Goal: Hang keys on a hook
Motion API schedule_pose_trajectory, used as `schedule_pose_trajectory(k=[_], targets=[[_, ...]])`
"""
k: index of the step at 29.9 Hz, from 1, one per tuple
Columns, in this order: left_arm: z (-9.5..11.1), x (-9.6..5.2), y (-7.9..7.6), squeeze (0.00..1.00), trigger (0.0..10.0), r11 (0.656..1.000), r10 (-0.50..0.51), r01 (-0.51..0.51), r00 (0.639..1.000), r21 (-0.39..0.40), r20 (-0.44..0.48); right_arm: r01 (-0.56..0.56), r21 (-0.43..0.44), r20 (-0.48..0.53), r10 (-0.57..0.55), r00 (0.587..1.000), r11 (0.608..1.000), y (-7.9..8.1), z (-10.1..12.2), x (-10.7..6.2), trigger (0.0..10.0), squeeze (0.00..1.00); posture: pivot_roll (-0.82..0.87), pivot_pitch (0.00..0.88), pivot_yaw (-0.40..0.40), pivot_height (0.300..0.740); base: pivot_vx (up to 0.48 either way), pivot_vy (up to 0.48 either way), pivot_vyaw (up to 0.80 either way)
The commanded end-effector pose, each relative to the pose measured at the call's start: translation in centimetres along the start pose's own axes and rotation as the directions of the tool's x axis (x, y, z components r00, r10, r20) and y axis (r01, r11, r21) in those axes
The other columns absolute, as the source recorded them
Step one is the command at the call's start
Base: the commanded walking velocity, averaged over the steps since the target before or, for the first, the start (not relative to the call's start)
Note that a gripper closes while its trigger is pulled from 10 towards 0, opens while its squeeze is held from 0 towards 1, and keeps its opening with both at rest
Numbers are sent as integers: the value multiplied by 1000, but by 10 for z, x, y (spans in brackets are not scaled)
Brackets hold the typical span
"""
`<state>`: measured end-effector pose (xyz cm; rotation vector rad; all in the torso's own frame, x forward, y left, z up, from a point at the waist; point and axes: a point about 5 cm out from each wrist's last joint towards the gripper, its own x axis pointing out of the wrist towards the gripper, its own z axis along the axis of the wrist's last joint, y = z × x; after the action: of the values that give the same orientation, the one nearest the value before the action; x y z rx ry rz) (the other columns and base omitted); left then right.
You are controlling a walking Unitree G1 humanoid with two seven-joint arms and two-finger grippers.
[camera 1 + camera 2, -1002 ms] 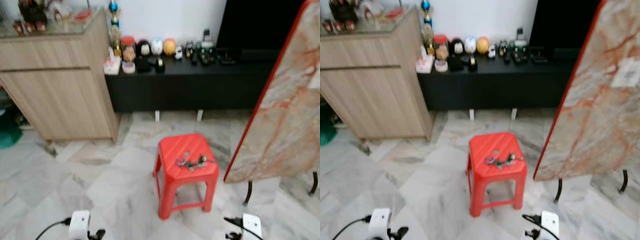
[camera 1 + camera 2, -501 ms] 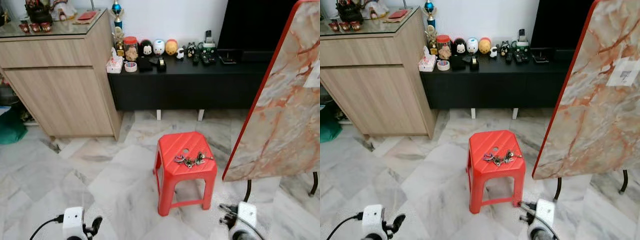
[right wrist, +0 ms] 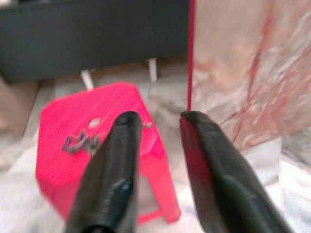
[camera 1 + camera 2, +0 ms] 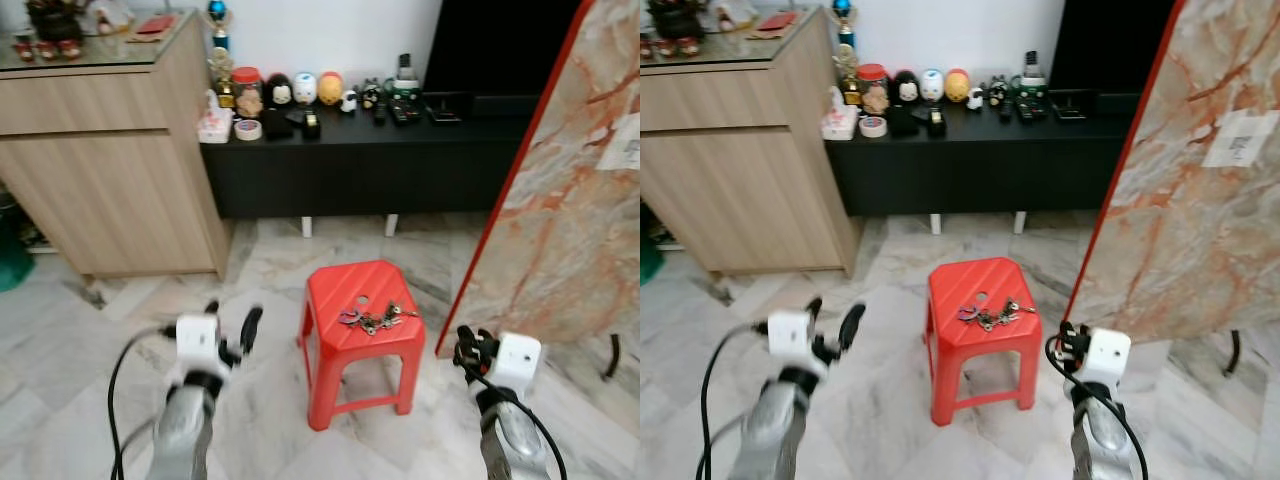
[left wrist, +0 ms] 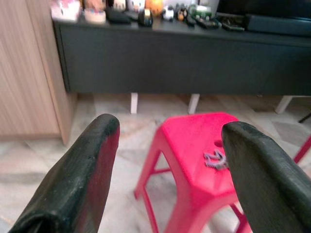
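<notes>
Although both arms are raised toward it, the bunch of keys (image 4: pixel 372 318) lies untouched on top of the red stool (image 4: pixel 345 345), close to the small hole in the seat. So the task is, as I judge it, at its very beginning: nothing is picked up yet, and no hook can be made out in these pictures, so the place for hanging is not known.

The left gripper (image 4: pixel 232 327) hovers to the left of the stool, with its fingers (image 5: pixel 77 179) spread wide and nothing between them. The right gripper (image 4: pixel 468 347) is just beside the stool's right side, near the leaning marble-patterned board (image 4: pixel 570 220); its fingers (image 3: pixel 114 170) stand a little apart and hold nothing.

What is left is the whole work: reach the keys, grasp them, find a hook, hang them.

The board has a white label (image 4: pixel 1238 137), too small to read. No other writing is legible.
</notes>
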<state>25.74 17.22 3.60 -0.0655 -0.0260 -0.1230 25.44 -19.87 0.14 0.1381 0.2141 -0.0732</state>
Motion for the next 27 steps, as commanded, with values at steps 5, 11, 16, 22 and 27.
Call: schedule_pose_trajectory(k=[5,11,16,22,27], targets=[[11,-4,1,0,10000,1000,-1,1,1000,5,-5,-10,16,-17,11,1000,1000,9,0,1,10000,1000,10,0,-56,740,0,0,0],[3,-5,4,0,10000,1000,1,-1,998,5,-58,-19,27,-29,20,999,999,10,0,3,10000,1000,12,0,-59,740,0,0,0],[-15,-10,14,0,10000,1000,18,-16,982,10,-190,6,18,-122,-4,993,1000,4,-15,-1,10000,1000,23,0,-67,740,0,0,0],[-59,-30,32,0,10000,996,87,-86,890,22,-448,32,-53,-426,-52,903,998,-7,-67,-28,10000,0,54,0,-64,740,0,0,0],[-84,-53,39,0,10000,992,120,-124,778,37,-617,65,-53,-549,-84,832,996,-11,-88,-46,10000,0,30,0,-58,740,0,0,0]])
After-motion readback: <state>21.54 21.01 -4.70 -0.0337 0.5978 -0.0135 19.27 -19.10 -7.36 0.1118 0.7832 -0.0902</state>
